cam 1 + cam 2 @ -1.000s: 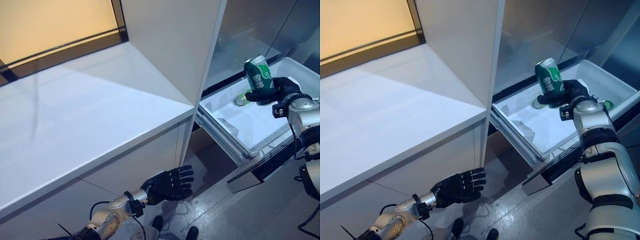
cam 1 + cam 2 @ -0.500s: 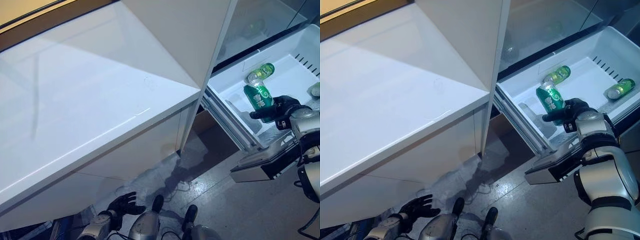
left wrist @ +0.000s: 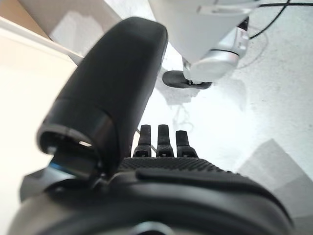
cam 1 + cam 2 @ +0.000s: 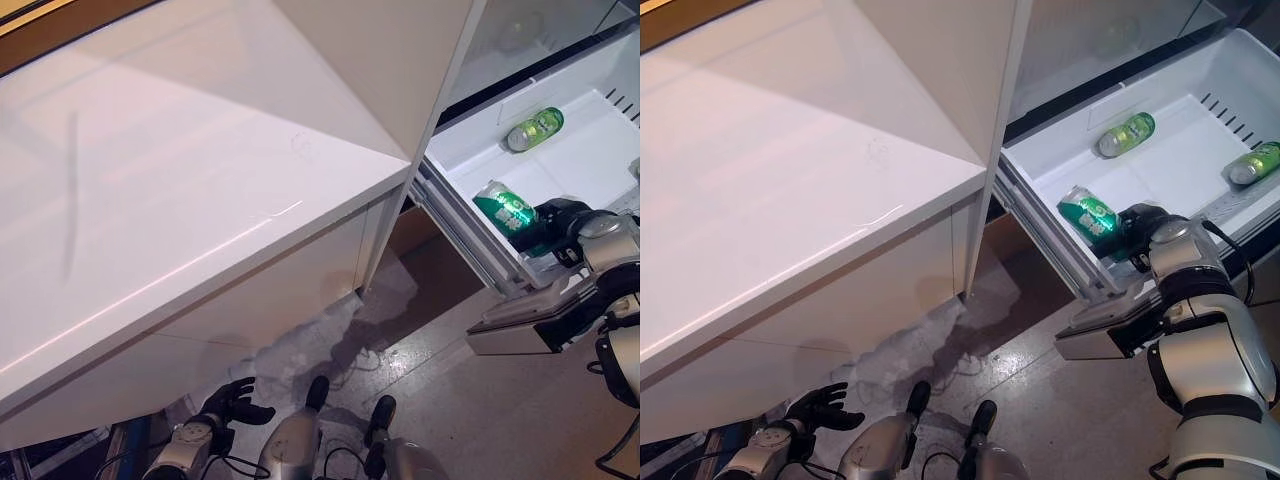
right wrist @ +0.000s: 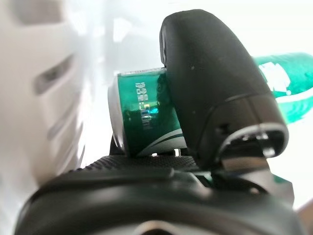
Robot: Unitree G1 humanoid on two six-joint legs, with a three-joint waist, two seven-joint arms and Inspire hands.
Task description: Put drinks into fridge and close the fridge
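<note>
My right hand (image 4: 552,222) is shut on a green can (image 4: 508,211) and holds it tilted low inside the open white fridge drawer (image 4: 470,150), near its front left corner. The same can shows in the right wrist view (image 5: 146,117) under the thumb. A second green can (image 4: 533,130) lies on its side at the back of the drawer, and another green can (image 4: 1255,163) lies at the drawer's right. My left hand (image 4: 232,402) hangs low by the floor under the counter, fingers relaxed and empty; its fingers (image 3: 159,142) are straight in the left wrist view.
A white counter (image 4: 180,200) fills the left. A tall white cabinet panel (image 4: 400,60) stands between the counter and the fridge. The drawer's grey front (image 4: 525,320) juts out over the grey floor (image 4: 440,400).
My right hand has lowered the green can further into the drawer and tipped it more onto its side. The camera has shifted a little. My left hand has moved lower.
</note>
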